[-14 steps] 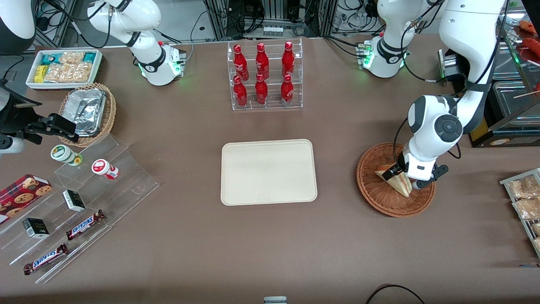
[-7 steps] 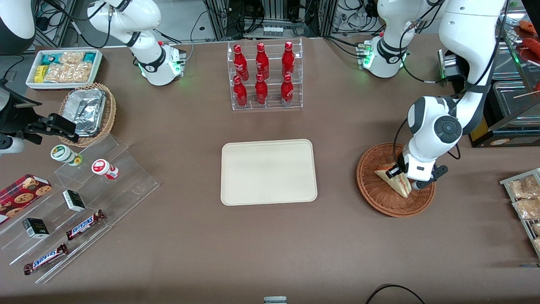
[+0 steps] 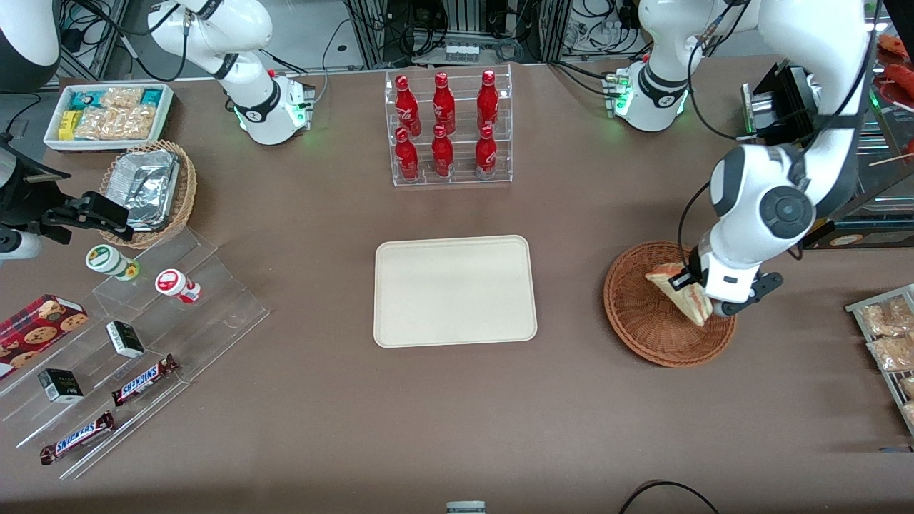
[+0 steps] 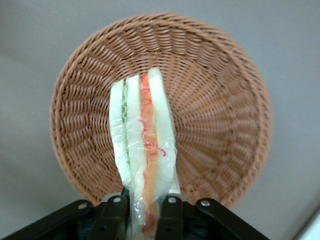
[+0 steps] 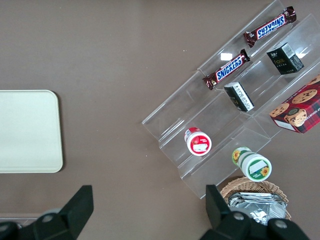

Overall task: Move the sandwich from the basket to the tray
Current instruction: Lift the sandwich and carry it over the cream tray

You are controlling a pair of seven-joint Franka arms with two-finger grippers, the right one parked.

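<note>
My left gripper (image 3: 696, 296) (image 4: 144, 220) is shut on the sandwich (image 3: 682, 291) (image 4: 143, 150), a plastic-wrapped wedge of white bread with red and green filling. The wedge hangs lifted above the reddish-brown wicker basket (image 3: 646, 321) (image 4: 220, 100), which holds nothing else. The cream tray (image 3: 455, 290) (image 5: 27, 131) lies flat in the middle of the table, toward the parked arm from the basket, with nothing on it.
A clear rack of red bottles (image 3: 448, 128) stands farther from the front camera than the tray. Packaged snacks (image 3: 889, 335) lie at the working arm's end. A clear stepped stand (image 3: 136, 335) with candy bars and a tan basket of foil containers (image 3: 148, 191) sit toward the parked arm's end.
The gripper has risen from the basket with the sandwich held in it, and the arm has shifted slightly toward the working arm's end.
</note>
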